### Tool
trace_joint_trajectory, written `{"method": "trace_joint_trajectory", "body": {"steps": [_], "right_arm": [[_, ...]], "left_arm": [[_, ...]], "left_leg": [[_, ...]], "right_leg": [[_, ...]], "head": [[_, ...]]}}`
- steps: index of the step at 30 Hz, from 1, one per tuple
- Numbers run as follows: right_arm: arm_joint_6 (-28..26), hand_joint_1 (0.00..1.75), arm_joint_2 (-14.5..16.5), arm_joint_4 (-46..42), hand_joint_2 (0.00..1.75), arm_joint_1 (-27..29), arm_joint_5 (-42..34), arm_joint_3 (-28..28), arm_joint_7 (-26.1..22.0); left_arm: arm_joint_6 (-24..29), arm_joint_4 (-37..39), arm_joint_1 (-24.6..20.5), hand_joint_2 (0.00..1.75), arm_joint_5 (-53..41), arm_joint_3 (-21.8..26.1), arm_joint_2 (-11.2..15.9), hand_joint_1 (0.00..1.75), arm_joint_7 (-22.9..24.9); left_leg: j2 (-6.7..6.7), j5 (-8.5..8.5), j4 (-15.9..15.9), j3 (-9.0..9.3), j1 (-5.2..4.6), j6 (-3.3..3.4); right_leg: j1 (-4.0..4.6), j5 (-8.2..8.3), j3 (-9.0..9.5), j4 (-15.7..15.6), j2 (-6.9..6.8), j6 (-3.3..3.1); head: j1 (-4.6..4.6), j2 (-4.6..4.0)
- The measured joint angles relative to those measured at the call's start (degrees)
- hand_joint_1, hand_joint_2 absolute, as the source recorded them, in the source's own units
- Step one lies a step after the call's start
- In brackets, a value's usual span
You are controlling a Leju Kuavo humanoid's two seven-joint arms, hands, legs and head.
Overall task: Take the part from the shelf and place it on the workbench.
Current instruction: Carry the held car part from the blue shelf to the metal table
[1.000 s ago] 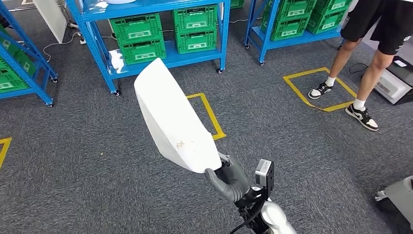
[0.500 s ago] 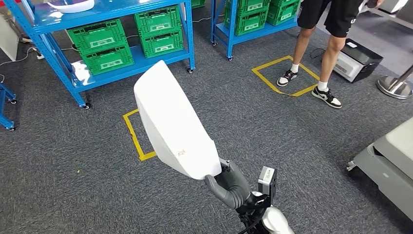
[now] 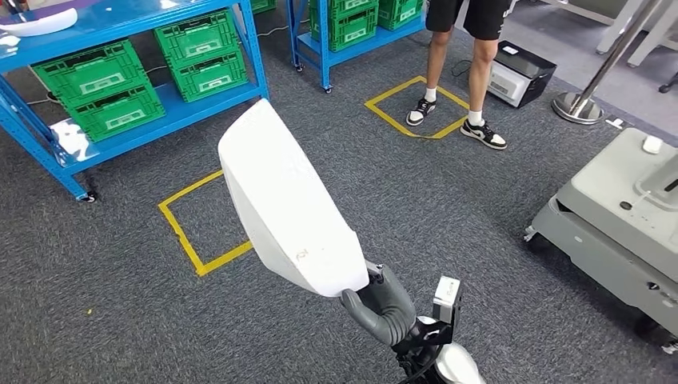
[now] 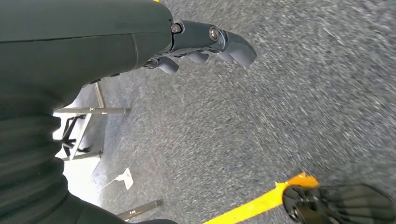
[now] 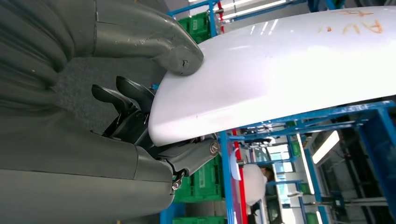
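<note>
Left hand (image 4: pixel 205 44): hangs beside the body over grey carpet; fingers loosely apart, nothing between them.

Part (image 3: pixel 284 204): white moulded shell, long and curved, glossy. Sits clear of the shelf (image 3: pixel 120 128), carried in the air, rising up and away from the right hand toward the robot's left. Faint orange marking near the held end.

Handling, as judged: stiff and thin-walled, likely light for its bulk. The smooth surface looks slippery. Held at one end with the length cantilevered out, it probably levers against the grip and may swing. A hold nearer the middle, or a second hand under the far end, seems steadier for setting down.

Right hand (image 3: pixel 384 304): clamped on the part's narrow lower end, thumb (image 5: pixel 180 58) pressing the outer face, fingers (image 5: pixel 126 100) curled under the edge.

Grey wheeled base (image 3: pixel 616 216): beyond the right hand, well apart from the part.
</note>
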Motion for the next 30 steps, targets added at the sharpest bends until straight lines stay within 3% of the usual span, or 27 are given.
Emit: {"method": "trace_joint_trajectory", "body": {"steps": [1, 3, 5, 7, 8, 9, 11, 13, 14, 16, 18, 20, 22, 23, 24, 25, 27, 29, 30], "right_arm": [[0.1, 1.75, 0.0, -0.3, 1.75, 0.2, -0.1, 0.0, -0.1], [0.2, 1.75, 0.0, -1.0, 1.75, 0.3, -0.1, 0.0, -0.1], [0.2, 1.75, 0.0, -1.7, 1.75, 0.3, -0.1, 0.0, -0.1], [0.3, 1.75, 0.0, -2.0, 1.75, 0.1, -0.1, 0.0, 0.1], [0.3, 1.75, 0.0, -2.1, 1.75, -0.2, -0.1, 0.0, 0.3], [0.4, 1.75, 0.1, -2.1, 1.75, -0.8, -0.2, 0.0, 0.6], [0.5, 1.75, 0.3, -2.1, 1.75, -2.3, -0.2, 0.0, 1.3], [0.6, 1.75, 0.5, -2.2, 1.75, -3.7, -0.5, 0.0, 2.3], [0.7, 1.75, 0.5, -2.3, 1.75, -4.2, -0.7, 0.0, 2.9], [0.6, 1.75, 0.6, -2.7, 1.75, -4.7, -1.0, 0.0, 3.8], [0.3, 1.75, 0.6, -3.4, 1.75, -4.6, -0.9, 0.0, 4.1], [0.0, 1.75, 0.6, -4.2, 1.75, -4.3, -0.4, 0.0, 4.2], [-0.1, 1.75, 0.6, -4.6, 1.75, -3.8, -0.1, -0.1, 4.2], [-0.2, 1.75, 0.6, -4.7, 1.75, -3.4, 0.0, -0.2, 4.2], [-0.3, 1.75, 0.6, -4.7, 1.75, -3.2, 0.0, -0.4, 4.2], [-0.3, 1.75, 0.6, -4.7, 1.75, -3.0, 0.0, -0.6, 4.3], [-0.2, 1.75, 0.6, -4.7, 1.75, -2.9, 0.4, -0.8, 4.0], [0.1, 1.75, 0.6, -4.7, 1.75, -2.6, 1.0, -0.8, 3.5], [0.2, 1.75, 0.6, -4.6, 1.75, -2.5, 1.1, -0.8, 3.2]], "left_arm": [[-0.1, -0.1, -0.1, 1.75, -0.1, 0.1, 0.0, 0.0, -0.1], [-0.2, -0.2, -0.1, 1.75, -0.2, 0.1, 0.0, 0.0, -0.1], [-0.3, -0.3, -0.1, 1.75, -0.3, 0.1, 0.0, 0.0, -0.2], [-0.4, -0.2, 0.0, 1.75, -0.3, 0.2, 0.2, 0.0, -0.4], [-0.4, -0.2, 0.1, 1.75, -0.1, 0.3, 0.2, 0.0, -0.6], [-0.4, -0.2, 0.1, 1.75, 0.2, 0.4, 0.2, 0.0, -0.9], [-0.3, -0.3, -0.1, 1.75, 0.6, 0.8, 0.3, 0.0, -1.7], [-0.4, -0.3, -0.2, 1.75, 0.6, 1.0, 0.3, 0.0, -2.0], [-0.5, -0.2, -0.3, 1.75, 0.3, 1.1, 0.3, 0.0, -1.8], [-0.8, -0.2, -0.4, 1.75, -0.4, 1.1, 0.3, 0.0, -0.8], [-0.9, -0.2, -0.4, 1.75, -1.1, 1.1, 0.2, 0.0, 0.4], [-1.1, -0.2, -0.3, 1.75, -1.9, 1.1, 0.1, 0.0, 1.2], [-1.2, -0.2, -0.1, 1.75, -2.4, 1.1, 0.1, 0.0, 1.5], [-1.2, -0.2, 0.0, 1.75, -2.6, 1.1, 0.1, 0.0, 1.2], [-1.2, -0.2, -0.1, 1.75, -2.7, 1.1, 0.1, 0.0, 0.9], [-1.2, -0.2, -0.2, 1.75, -2.7, 1.1, 0.1, 0.0, 0.4], [-1.2, -0.3, -0.4, 1.75, -2.7, 1.1, 0.0, 0.0, -0.7], [-1.0, -0.3, -0.5, 1.75, -2.7, 1.1, 0.0, 0.0, -1.6], [-0.9, -0.4, -0.6, 1.75, -2.7, 1.1, 0.0, 0.0, -2.0]], "left_leg": [[0.2, -0.13, 0.0, 0.14, 0.09, -0.37], [-1.89, -1.65, 1.9, -0.42, 0.21, -1.06], [-5.43, -5.21, 8.0, -3.18, 0.33, -1.48], [-6.75, -7.72, 14.6, -6.33, 0.39, -1.65], [-6.89, -7.33, 15.4, -6.79, 0.41, -1.68], [-7.02, -5.81, 14.0, -6.22, 0.44, -1.66], [-8.59, -1.68, 6.6, -2.88, 0.6, -1.47], [-10.93, 0.1, 1.0, -0.54, 0.67, -1.07], [-11.56, 0.05, 0.2, -0.2, 0.6, -0.76], [-10.47, 0.35, 0.0, -0.13, 0.55, -0.01], [-9.01, 0.8, -0.5, -0.02, 0.75, 0.84], [-7.35, 0.96, -0.7, -0.06, 0.79, 1.39], [-5.6, 0.86, -0.6, -0.15, 0.72, 1.52], [-4.75, 0.8, -0.6, -0.16, 0.72, 1.48], [-3.94, 0.72, -0.6, -0.15, 0.73, 1.39], [-3.18, 0.6, -0.5, -0.1, 0.76, 1.25], [-1.82, 0.15, -0.2, 0.01, 0.64, 0.74], [-0.8, -0.39, -0.1, 0.21, 0.38, -0.02], [-0.28, -0.57, -0.2, 0.48, 0.3, -0.42]], "right_leg": [[-0.17, 0.17, 0.07, -0.2, 0.67, -0.32], [-0.57, 0.6, 0.27, -0.7, 1.9, -1.01], [-0.77, 0.86, 0.22, -0.8, 3.03, -1.5], [-0.73, 0.95, 0.0, -0.7, 4.47, -1.65], [-0.73, 0.98, -0.05, -0.7, 5.3, -1.64], [-0.75, 1.0, -0.07, -0.5, 6.14, -1.58], [-0.85, 1.02, -0.12, -0.2, 7.67, -1.32], [-0.9, 1.11, -0.51, 0.1, 8.92, -0.64], [-0.98, 1.27, -0.79, 0.2, 9.49, -0.2], [-1.1, 1.71, -1.25, 0.0, 10.61, 0.69], [-0.93, 0.88, -2.21, 1.4, 8.73, 1.3], [-0.83, -2.36, -5.25, 7.4, 5.05, 1.79], [-1.04, -5.36, -9.03, 14.9, 3.62, 2.25], [-1.17, -5.54, -9.91, 16.7, 3.41, 2.4], [-1.28, -4.59, -9.47, 15.8, 3.18, 2.48], [-1.37, -2.91, -7.83, 12.8, 2.68, 2.49], [-1.29, 0.14, -3.29, 4.6, 0.26, 2.17], [-1.02, 0.9, -1.19, 0.7, -1.17, 1.35], [-0.86, 0.77, -1.28, 0.7, -0.86, 0.86]], "head": [[0.02, 0.0], [-0.11, 0.0], [-0.26, 0.0], [-0.27, 0.0], [-0.27, 0.01], [-0.27, 0.01], [-0.27, 0.01], [-0.26, 0.0], [-0.25, 0.0], [-0.25, 0.0], [-0.02, 0.0], [0.35, 0.0], [0.5, 0.0], [0.51, 0.0], [0.51, 0.0], [0.51, 0.0], [0.5, 0.0], [0.45, 0.0], [0.43, 0.0]]}}
